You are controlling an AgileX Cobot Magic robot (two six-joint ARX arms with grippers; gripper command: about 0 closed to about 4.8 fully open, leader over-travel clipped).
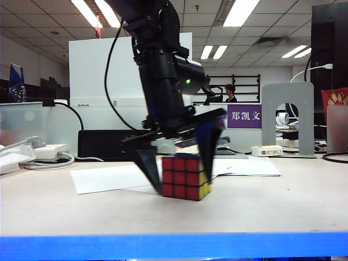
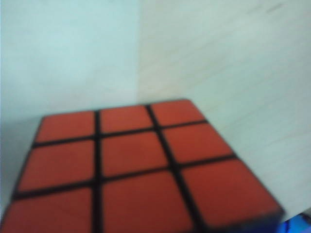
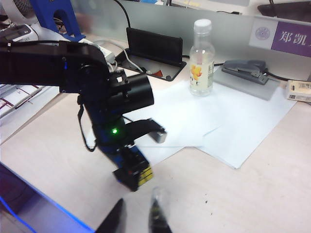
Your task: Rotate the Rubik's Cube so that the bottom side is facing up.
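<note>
Left gripper (image 1: 179, 163) straddles cube (image 1: 185, 178), fingers spread either side, blocking approach from above. Right gripper (image 3: 137, 219) hangs high above table (image 3: 233, 194), well away from cube. Bottle (image 3: 201, 58) and stapler (image 3: 245, 69) stand well behind on paper (image 3: 233, 121).

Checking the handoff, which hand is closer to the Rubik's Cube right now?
Left. The left hand straddles the Rubik's Cube, fingers open on either side. The right hand hangs back, clear of it.

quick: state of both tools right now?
Left tool: open, fingers straddling the Rubik's Cube on the table, not clamping it.
Right tool: nearly shut, empty, raised above the table.
</note>
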